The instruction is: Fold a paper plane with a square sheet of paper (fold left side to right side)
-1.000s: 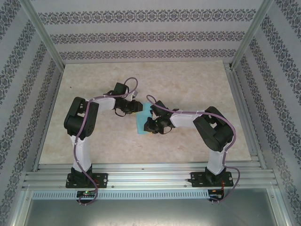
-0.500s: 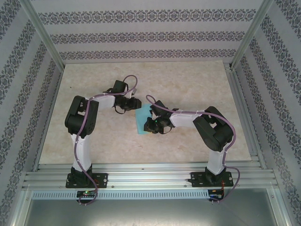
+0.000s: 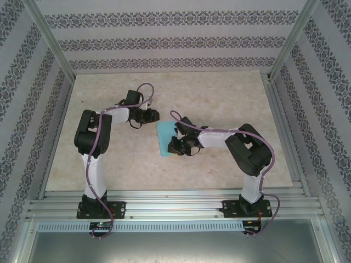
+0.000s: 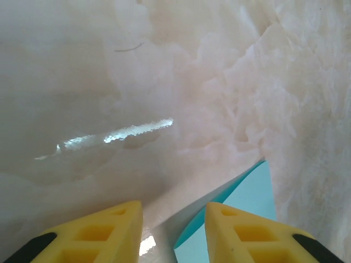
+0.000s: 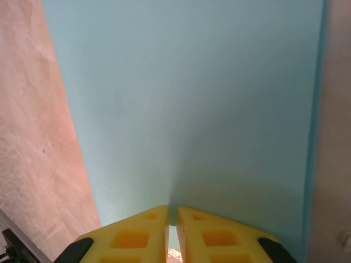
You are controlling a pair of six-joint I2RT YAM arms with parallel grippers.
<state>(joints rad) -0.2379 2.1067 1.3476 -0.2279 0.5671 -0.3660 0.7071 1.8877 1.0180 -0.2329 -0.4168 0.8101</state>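
At the near edge of the bench (image 3: 230, 98), ribbed aluminium rails (image 3: 175, 201) carry both arm bases. Bare bench lies between the rails and the sheet.

The right end effector (image 3: 174, 146) sits at the near right side of the sheet of paper (image 3: 165, 136). In the wrist view, its yellow latticed fingers (image 5: 219, 241) are pressed almost together, with only a thin slit between them. Their tips are down at the sheet's near edge. Whether they nip the paper cannot be told.

The sheet lies folded over at the middle of the bench as a narrow upright oblong, with its long sides running near to far. It is thin, matt, turquoise paper (image 5: 186, 98) with straight edges. A darker second line runs along its right edge, like a layer underneath.

Just past the sheet's far left corner is the left end effector (image 3: 154, 114). Its yellow fingers (image 4: 104, 235) are spread and nothing is between them. A pointed corner of the sheet (image 4: 249, 197) shows beside the right finger.

The bench top is pale, glossy, marbled stone with a streak of glare on it. It is open to the left, to the right and beyond the arms. Walls (image 3: 170, 41) papered in grey floral stripes, with slanted aluminium posts (image 3: 49, 41), close it in on three sides.
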